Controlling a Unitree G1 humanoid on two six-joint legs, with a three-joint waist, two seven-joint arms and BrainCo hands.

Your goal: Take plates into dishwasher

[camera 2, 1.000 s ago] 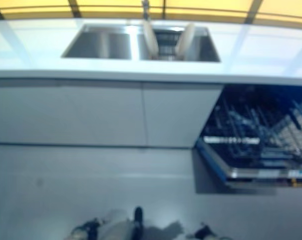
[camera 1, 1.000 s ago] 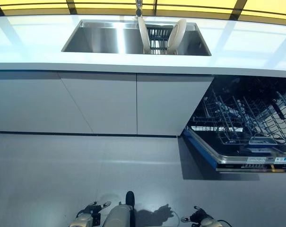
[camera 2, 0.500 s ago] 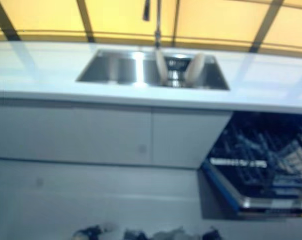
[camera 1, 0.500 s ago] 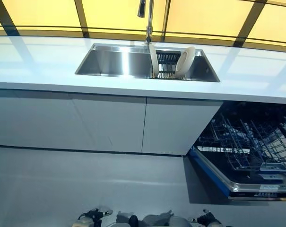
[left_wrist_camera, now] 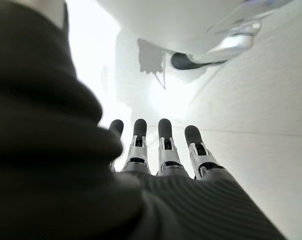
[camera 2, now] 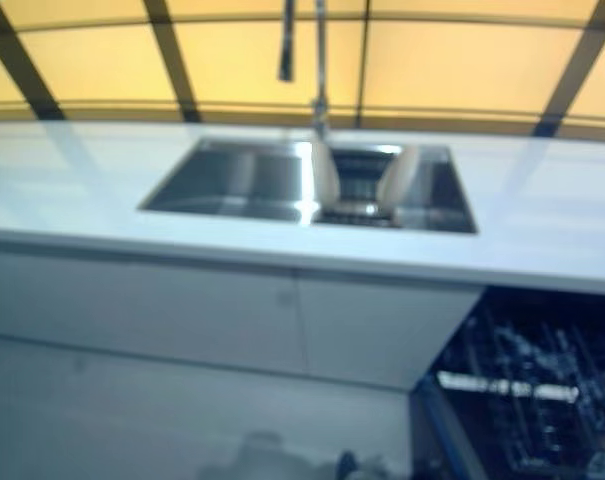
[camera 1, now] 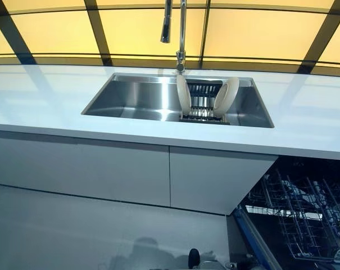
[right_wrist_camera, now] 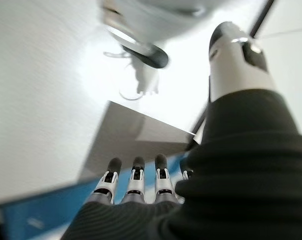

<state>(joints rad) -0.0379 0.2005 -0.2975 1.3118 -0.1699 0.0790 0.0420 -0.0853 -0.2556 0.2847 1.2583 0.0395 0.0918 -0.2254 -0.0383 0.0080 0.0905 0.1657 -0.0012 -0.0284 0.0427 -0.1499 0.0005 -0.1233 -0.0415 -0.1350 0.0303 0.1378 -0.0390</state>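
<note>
Two cream plates stand on edge in a dark rack (camera 1: pixel 203 106) in the right half of the steel sink (camera 1: pixel 139 98): the left plate (camera 1: pixel 184 95) and the right plate (camera 1: pixel 226 97). The open dishwasher shows at the lower right, its wire rack (camera 1: pixel 304 216) pulled out over the blue-edged door (camera 1: pixel 249 236). Neither hand shows in the eye views. In the left wrist view my left hand (left_wrist_camera: pixel 160 150) has straight fingers over the pale floor and holds nothing. My right hand (right_wrist_camera: pixel 136 185) is also open and empty, above the floor near the dishwasher's blue door edge (right_wrist_camera: pixel 36 212).
A tall faucet (camera 1: pixel 181 34) rises behind the sink. The white counter (camera 1: pixel 40 98) runs left and right of the sink. White cabinet fronts (camera 1: pixel 125 169) stand below it, left of the dishwasher. Grey floor lies in front.
The camera has come closer and tilted up: sink and plates sit lower and larger in view. My hands have dropped out of the bottom of the eye views. The plates have not moved.
</note>
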